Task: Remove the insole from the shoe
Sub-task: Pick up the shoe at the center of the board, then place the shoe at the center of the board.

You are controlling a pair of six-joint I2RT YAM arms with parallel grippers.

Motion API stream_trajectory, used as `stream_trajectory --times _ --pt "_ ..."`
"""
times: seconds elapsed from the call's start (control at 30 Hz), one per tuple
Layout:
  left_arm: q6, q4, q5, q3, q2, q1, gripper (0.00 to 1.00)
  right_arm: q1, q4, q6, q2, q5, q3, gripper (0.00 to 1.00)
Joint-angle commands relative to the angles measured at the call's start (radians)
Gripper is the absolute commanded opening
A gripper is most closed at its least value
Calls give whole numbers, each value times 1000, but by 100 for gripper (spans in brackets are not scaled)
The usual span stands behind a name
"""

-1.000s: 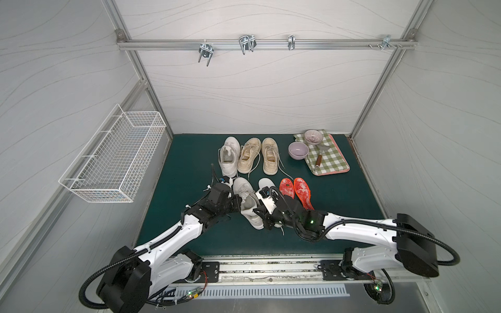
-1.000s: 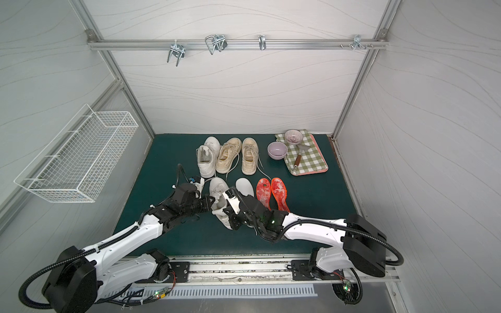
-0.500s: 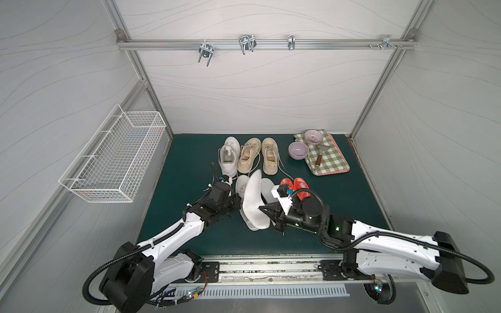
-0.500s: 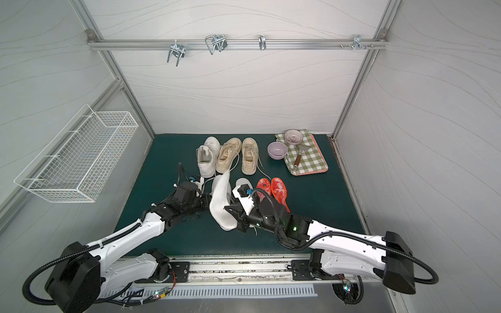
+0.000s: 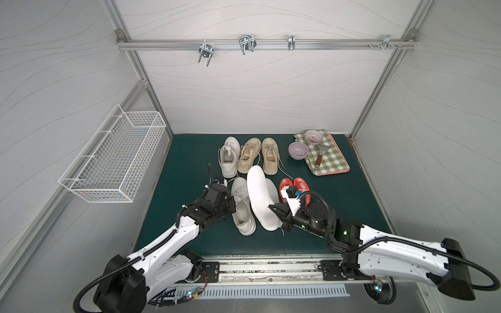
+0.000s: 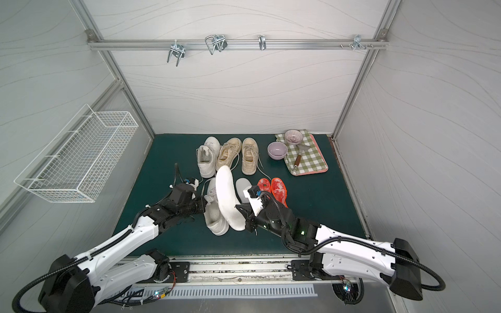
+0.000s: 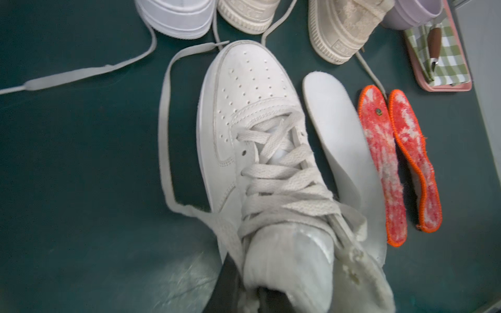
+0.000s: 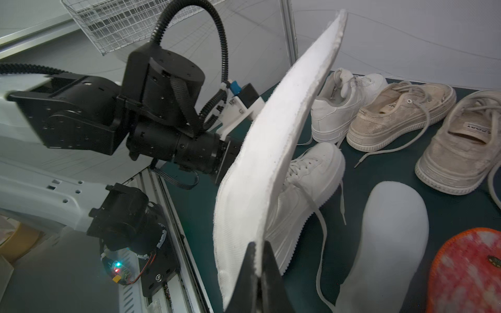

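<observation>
Green matting [image 5: 184, 168] at lower centre carries the white shoe [image 5: 241, 214], its collar apparently clamped by the left gripper [image 5: 232, 203], while the right gripper [image 5: 271, 208] pinches the heel-end edge of the insole [image 5: 259, 195], which stands clear of the shoe, thin, light and bowing, so best held there.

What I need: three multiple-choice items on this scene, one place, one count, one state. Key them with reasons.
1. The grey insole lies: A in the wire basket; B between the front white sneaker and the red insoles; C on the checked cloth.
2. How many shoes in the back row? A two; B three; C four.
3. The white insole is: A inside a shoe; B flat on the mat; C held in the air by the right gripper.
B: the left wrist view shows it there. B: one white, two beige. C: the fingers clamp its lower end.
</observation>
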Motion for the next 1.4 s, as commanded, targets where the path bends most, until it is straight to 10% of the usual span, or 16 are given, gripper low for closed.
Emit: stream_trajectory --times 0.0,0.43,1.0,1.37 --pt "-4 -128 -102 58 -91 11 0 -6 -55 23 -19 80 -13 0" --pt "205 -479 -220 459 12 226 0 -10 -83 118 -61 117 -87 0" --pt "720 -252 -400 949 646 421 0 -7 -170 139 -85 70 -70 0" --pt "804 -226 -200 1230 1001 475 0 -3 -204 171 -45 84 -77 0"
